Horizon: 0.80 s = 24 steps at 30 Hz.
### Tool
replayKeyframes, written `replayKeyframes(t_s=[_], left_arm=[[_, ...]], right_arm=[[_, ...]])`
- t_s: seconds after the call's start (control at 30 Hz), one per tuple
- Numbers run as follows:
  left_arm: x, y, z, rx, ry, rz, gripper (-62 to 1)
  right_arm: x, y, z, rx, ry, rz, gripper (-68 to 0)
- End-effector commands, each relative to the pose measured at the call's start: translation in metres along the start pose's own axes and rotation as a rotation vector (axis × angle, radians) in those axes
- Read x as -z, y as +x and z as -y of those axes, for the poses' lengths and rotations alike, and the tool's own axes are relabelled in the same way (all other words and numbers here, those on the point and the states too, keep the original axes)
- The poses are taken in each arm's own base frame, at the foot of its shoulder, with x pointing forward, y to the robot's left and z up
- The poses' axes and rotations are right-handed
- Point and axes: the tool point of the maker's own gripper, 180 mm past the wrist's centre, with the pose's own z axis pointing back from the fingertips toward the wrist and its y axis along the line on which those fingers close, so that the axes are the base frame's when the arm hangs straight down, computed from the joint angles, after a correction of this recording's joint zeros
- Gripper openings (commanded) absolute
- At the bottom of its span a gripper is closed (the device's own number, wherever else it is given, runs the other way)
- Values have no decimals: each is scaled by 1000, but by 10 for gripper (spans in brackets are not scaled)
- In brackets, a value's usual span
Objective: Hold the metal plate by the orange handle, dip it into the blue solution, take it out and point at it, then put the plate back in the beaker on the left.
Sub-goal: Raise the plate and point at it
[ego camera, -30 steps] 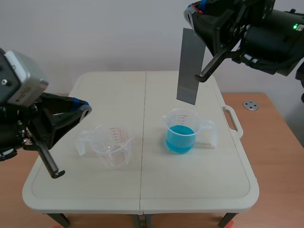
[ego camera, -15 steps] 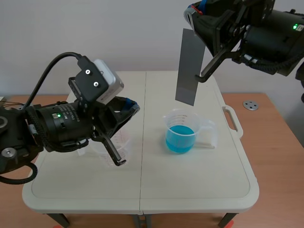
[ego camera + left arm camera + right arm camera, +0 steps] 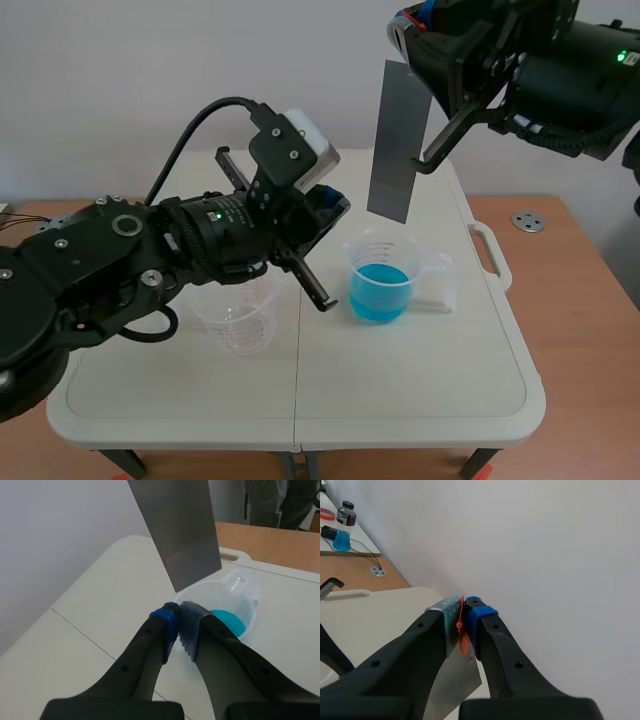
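Observation:
My right gripper [image 3: 408, 45] is raised at the back right, shut on the small orange handle [image 3: 463, 630] of the grey metal plate [image 3: 394, 140]. The plate hangs upright in the air, its lower edge just above the beaker of blue solution [image 3: 380, 282]. My left arm reaches across to the table's middle. Its gripper [image 3: 335, 204] is shut on nothing, its tips [image 3: 178, 622] aimed at the plate's [image 3: 177, 525] lower corner, close to it, with the blue beaker [image 3: 231, 614] just beyond. The empty clear beaker [image 3: 236, 318] stands left of centre, partly hidden under my left arm.
The white folding table [image 3: 420, 390] has a moulded handle [image 3: 490, 250] on its right edge. A metal disc [image 3: 527, 221] lies on the wooden surface to the right. A bottle of blue liquid [image 3: 343, 525] stands on a far desk. A person's legs [image 3: 270, 500] show beyond the table.
My left arm has swung from the table's left edge to the middle, bringing its gripper up beside the plate. The right arm and the plate have stayed where they were.

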Motion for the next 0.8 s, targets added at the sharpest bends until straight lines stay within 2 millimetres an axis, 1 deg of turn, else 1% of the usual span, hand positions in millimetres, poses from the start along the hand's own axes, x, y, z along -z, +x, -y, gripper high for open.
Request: replayKeyframes(t_s=[0.0,0.23,0.47,0.77], left_arm=[[3,13,-3,-3,8,37,-581],[11,18,0,-13,-8,48,-581],[14,21,4,5,-13,51,-581],[14,20,4,14,-13,46,-581]], right_arm=[[0,15,5,-23,-2,46,-662],[0,15,5,-23,-2,47,-662],[0,15,5,-23,-2,47,-662],[0,15,5,-23,-2,47,-662]])
